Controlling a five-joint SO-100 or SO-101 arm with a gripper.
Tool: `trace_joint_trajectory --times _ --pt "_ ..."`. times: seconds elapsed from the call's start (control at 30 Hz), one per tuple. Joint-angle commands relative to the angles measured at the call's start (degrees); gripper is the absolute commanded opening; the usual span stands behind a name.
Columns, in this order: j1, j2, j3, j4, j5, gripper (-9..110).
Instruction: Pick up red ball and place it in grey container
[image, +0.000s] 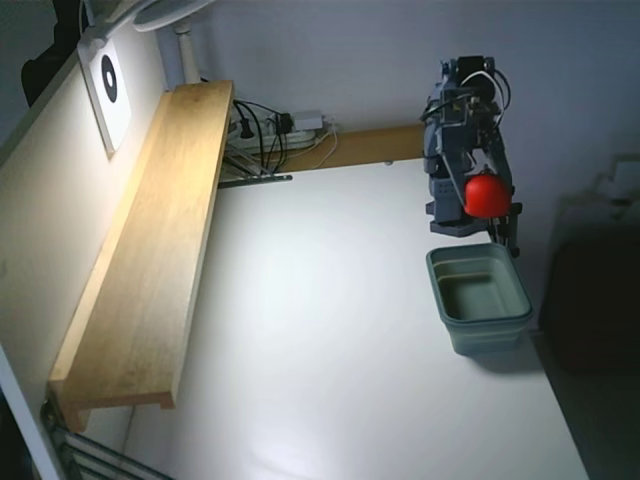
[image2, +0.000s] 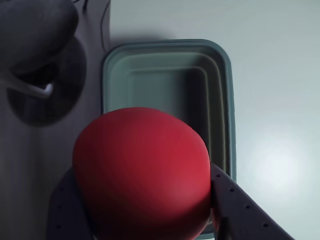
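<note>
Above the grey container (image: 479, 298) | gripper (image: 488, 200) clamped on red ball (image: 487, 195), held in the air | pickup done, just the drop left, I reckon

Dim room; glare perhaps lamp-lit.

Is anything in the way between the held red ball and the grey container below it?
Nothing visible. The gripper holds the red ball in its jaws above the table, near the far rim of the grey container. In the wrist view the container sits open and empty beneath the ball.
</note>
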Motion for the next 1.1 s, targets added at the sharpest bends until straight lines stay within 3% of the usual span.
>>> trace_joint_trajectory --times 0.0,0.23,1.07 --pt "-0.5 0.7 -1.8 0.7 0.2 23" --pt "9.5 0.7 -1.8 0.7 0.2 23" --pt "9.6 -2.0 -4.6 0.9 0.2 23"
